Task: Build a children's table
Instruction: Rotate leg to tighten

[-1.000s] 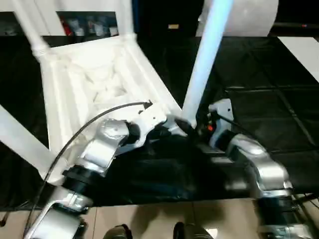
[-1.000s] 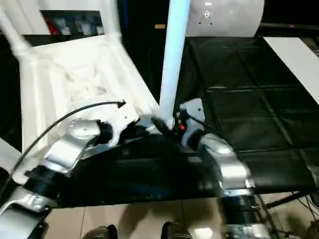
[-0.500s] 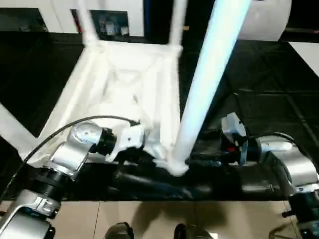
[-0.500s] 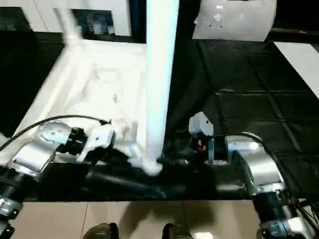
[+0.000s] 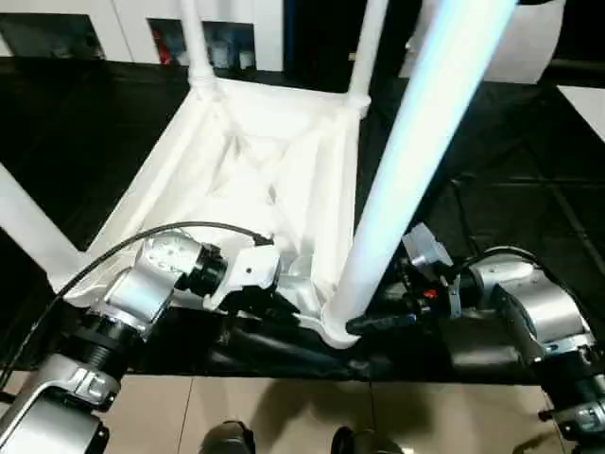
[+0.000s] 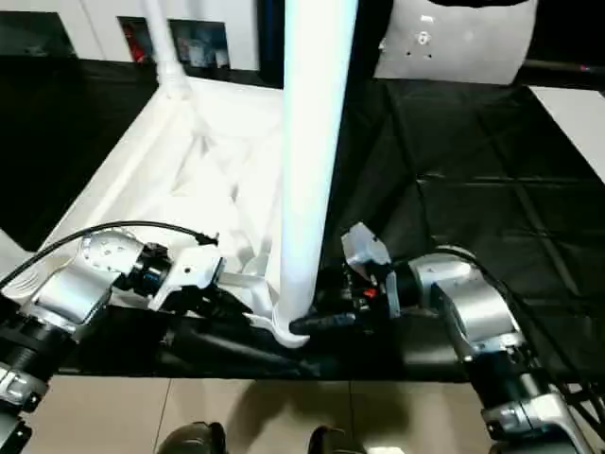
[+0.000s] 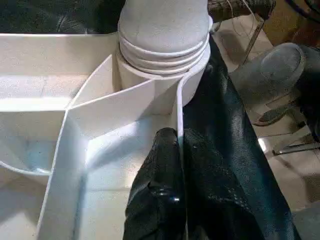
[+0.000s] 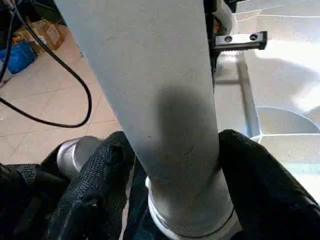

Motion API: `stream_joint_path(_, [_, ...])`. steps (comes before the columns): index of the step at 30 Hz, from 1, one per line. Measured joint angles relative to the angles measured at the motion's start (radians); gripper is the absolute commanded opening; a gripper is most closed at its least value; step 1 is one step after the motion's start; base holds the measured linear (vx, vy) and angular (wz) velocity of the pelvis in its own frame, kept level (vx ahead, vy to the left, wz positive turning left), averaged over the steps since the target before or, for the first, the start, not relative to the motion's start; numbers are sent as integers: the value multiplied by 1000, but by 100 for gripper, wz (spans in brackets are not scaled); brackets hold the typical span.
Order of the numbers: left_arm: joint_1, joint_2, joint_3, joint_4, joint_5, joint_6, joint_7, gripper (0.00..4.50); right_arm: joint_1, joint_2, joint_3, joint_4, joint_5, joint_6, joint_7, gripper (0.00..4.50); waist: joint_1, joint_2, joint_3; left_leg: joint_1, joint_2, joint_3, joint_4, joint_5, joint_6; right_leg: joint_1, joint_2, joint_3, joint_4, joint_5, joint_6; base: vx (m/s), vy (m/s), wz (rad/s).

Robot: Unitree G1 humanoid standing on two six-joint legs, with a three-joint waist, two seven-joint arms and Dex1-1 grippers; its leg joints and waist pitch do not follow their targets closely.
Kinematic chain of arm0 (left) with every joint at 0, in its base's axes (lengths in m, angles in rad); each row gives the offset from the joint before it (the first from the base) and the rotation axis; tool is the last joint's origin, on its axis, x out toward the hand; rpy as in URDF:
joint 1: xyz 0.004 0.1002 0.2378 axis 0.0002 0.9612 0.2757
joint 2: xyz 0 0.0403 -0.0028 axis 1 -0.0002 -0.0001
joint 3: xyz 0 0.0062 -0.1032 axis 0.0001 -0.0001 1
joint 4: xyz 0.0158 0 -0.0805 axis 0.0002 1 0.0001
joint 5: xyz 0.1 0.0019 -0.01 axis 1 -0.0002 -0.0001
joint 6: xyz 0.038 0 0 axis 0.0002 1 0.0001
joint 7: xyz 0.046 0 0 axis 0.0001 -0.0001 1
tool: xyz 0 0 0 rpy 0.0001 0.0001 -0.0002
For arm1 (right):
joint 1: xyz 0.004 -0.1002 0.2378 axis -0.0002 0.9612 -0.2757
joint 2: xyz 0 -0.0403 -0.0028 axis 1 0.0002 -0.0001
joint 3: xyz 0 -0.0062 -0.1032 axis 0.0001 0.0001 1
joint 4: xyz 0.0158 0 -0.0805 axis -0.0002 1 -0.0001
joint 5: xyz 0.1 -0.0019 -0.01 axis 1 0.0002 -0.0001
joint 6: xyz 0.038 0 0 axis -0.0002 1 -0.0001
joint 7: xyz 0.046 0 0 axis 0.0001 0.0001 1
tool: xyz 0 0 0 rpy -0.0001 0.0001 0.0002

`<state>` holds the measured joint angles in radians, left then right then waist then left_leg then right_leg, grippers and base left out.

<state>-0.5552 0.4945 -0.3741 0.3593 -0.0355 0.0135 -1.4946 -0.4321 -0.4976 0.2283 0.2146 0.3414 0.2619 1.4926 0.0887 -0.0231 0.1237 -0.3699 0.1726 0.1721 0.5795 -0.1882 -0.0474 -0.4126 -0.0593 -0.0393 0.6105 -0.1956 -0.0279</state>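
The children's table lies upside down on black mats, its ribbed underside (image 5: 236, 161) facing up. Three legs stand in its sockets at the far left (image 5: 194, 38), far right (image 5: 369, 47) and near left (image 5: 28, 227). A fourth leg (image 6: 312, 142) rises from the near corner socket (image 7: 165, 55). My left gripper (image 7: 177, 137) is shut on the thin rim wall just beside that socket. My right gripper (image 8: 175, 137) has one black finger (image 8: 95, 185) on each side of this leg's base, pressing against it.
A white cabinet (image 5: 142, 19) with coloured items stands at the back. A grey-white panel (image 6: 454, 38) leans at the back right, and a white board (image 6: 577, 104) lies at the right edge. Tiled floor and my feet (image 5: 232, 440) show below the mat's near edge.
The camera has shifted. My right gripper's fingers have narrowed from wide open onto the base of the near leg. The left gripper keeps its hold on the rim.
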Motion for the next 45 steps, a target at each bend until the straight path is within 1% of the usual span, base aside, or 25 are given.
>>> stream_joint_path(1, [0, 0, -2, 0, -1, -1, -3, 0, -3, 1, 2, 4, 0, 1, 2, 248, 0, 0, 0, 0, 0, 0, 0, 0, 0, 0, 0, 0, 0, 0, 0, 0, 0, 0])
stream_joint_path(2, [-1, 1, -5, 1, -2, -3, -5, 0, -4, 1, 4, 4, 0, 2, 4, 226, 0, 0, 0, 0, 0, 0, 0, 0, 0, 0, 0, 0, 0, 0, 0, 0, 0, 0])
stream_joint_path(5, [-3, 2, -10, 10, -4, -14, -13, 0, -10, -1, 11, 4, 0, 20, 15, 212, 1, 0, 0, 0, 0, 0, 1, 0, 0, 0, 0, 0, 0, 0, 0, 0, 0, 0])
stream_joint_path(11, [-3, 0, -12, 11, -6, -8, -18, 0, -12, -5, 14, 1, 2, 45, 23, 205, 2, 0, 0, 0, 0, 0, 1, 0, 0, 1, -1, 0, 0, 0, 0, 0, 0, 0])
stream_joint_path(13, [-4, -6, -5, 7, -8, 11, -13, 0, -8, -5, 12, -11, 5, 68, 12, 205, 1, 0, 0, 1, 0, 0, 1, 0, 0, 1, -1, 0, 0, 0, 0, 0, 0, 0])
stream_joint_path(15, [-3, -14, 3, -3, -7, 60, 4, 0, 22, 5, -3, -57, 9, 103, -46, 205, 2, 0, 0, 2, 0, 0, 1, 0, 0, 2, -1, 0, 0, 0, 0, 0, 0, 0])
stream_joint_path(16, [-4, -20, 14, -5, -4, 98, 29, 0, 41, 18, -20, -75, 4, 114, -96, 205, -2, 0, 0, 4, 0, 0, 1, 0, 0, 4, -1, 0, 1, 0, 0, 0, 0, 0])
stream_joint_path(18, [-4, -29, 30, -2, 0, 137, 74, 0, 45, 36, -40, -79, -3, 128, -166, 205, -13, 0, 0, 6, 0, 0, 1, 2, -3, 5, -1, 1, 1, 2, -2, 0, 0, 0])
stream_joint_path(21, [-8, -69, 70, 9, 28, 215, 197, 0, 52, 118, -102, -91, -44, 185, -363, 204, -41, -2, 1, 7, 1, 0, -1, 5, -9, 8, -1, -1, 0, -1, 2, -57, -3, -4])
stream_joint_path(22, [-14, -89, 81, 14, 34, 244, 247, 0, 51, 154, -126, -93, -58, 202, -444, 203, -55, -3, 2, 8, 1, 0, -1, 5, -10, 8, -1, -1, -1, -2, 4, -57, 9, -13])
stream_joint_path(23, [-21, -106, 85, 19, 39, 262, 279, 0, 51, 173, -141, -93, -68, 208, -495, 202, -61, -4, 2, 9, 1, 0, -1, 6, -11, 7, -1, -2, -3, -2, 4, -57, 9, -13])
stream_joint_path(24, [-28, -124, 86, 20, 44, 286, 313, 0, 50, 188, -152, -94, -78, 213, -544, 201, -63, -4, 2, 9, 1, 0, -2, 6, -11, 7, -1, -3, -5, -2, 4, 0, 0, 0])
stream_joint_path(26, [-50, -174, 107, 42, 72, 330, 410, 0, 39, 275, -188, -93, -122, 237, -701, 200, -70, -4, 2, 11, 1, -1, -6, 6, -11, 8, -1, -4, -13, -2, 4, 0, 0, 0])
stream_joint_path(30, [-82, -258, 128, 56, 105, 410, 572, 0, 8, 394, -225, -97, -184, 273, -967, 198, -85, -4, 2, 12, -1, 0, -9, 9, -11, 6, -1, -3, -21, -2, 4, 0, 0, 0])
stream_joint_path(32, [-89, -296, 138, 45, 119, 450, 637, 0, -1, 438, -237, -101, -208, 277, -1062, 198, -87, -4, 2, 11, -2, 1, -10, 7, -10, 4, -1, -1, -24, 1, 1, 0, 0, 0])
stream_joint_path(33, [-89, -306, 139, 37, 122, 464, 655, 0, -1, 450, -239, -106, -220, 276, -1087, 232, -86, -4, 2, 11, -2, 2, -11, 7, -9, 5, -1, -1, -26, 7, -5, 0, 0, 0])
stream_joint_path(34, [-89, -311, 139, 27, 122, 475, 667, 0, 1, 453, -239, -114, -227, 275, -1100, 252, -85, -4, 2, 10, -3, 2, -11, 6, -7, 5, -1, -1, -28, 17, -7, 0, 0, 0])
stream_joint_path(35, [-87, -314, 138, 18, 122, 482, 670, 0, 6, 454, -239, -120, -227, 267, -1104, 252, -83, -4, 2, 9, -3, 2, -12, 5, -6, 5, -1, -1, -30, 23, -4, 0, 0, 0])
stream_joint_path(36, [-84, -314, 138, 10, 122, 484, 670, 0, 13, 458, -239, -125, -227, 258, -1105, 268, -82, -4, 2, 9, -2, 2, -14, 5, -6, 5, -1, -1, -31, 27, -5, 0, 0, 0])
stream_joint_path(39, [-80, -315, 134, -4, 122, 484, 669, 0, 32, 460, -239, -141, -226, 237, -1103, 295, -77, -3, 2, 10, -1, 2, -21, 6, -3, 3, 0, -3, -32, 25, -2, 0, 0, 0])
stream_joint_path(40, [-72, -306, 127, -17, 122, 472, 663, 0, 40, 456, -239, -146, -217, 227, -1089, 312, -74, -3, 2, 10, -1, 2, -23, 7, -2, 2, 0, -4, -32, 24, -1, 0, 0, 0])
stream_joint_path(41, [-69, -303, 122, -21, 122, 469, 659, 0, 43, 454, -239, -148, -215, 224, -1078, 312, -73, -3, 2, 9, -1, 2, -24, 8, -1, 1, 0, -4, -32, 24, -1, 0, 0, 0])
stream_joint_path(42, [-67, -300, 121, -25, 122, 465, 656, 0, 44, 449, -238, -149, -214, 217, -1067, 312, -72, -2, 1, 7, -1, 2, -24, 8, -1, -1, 1, -4, -32, 24, -1, 0, 0, 0])
stream_joint_path(44, [-56, -281, 113, -41, 122, 441, 643, 0, 52, 418, -229, -149, -202, 197, -1016, 341, -72, -2, 1, 4, 0, 2, -24, 8, -1, -4, 1, -4, -31, 24, -1, 0, 0, 0])
stream_joint_path(45, [-47, -271, 110, -51, 121, 431, 632, 0, 57, 398, -225, -149, -191, 188, -981, 341, -72, -1, 1, 4, 0, 2, -24, 8, -1, -4, 1, -4, -31, 24, -1, 0, 0, 0])
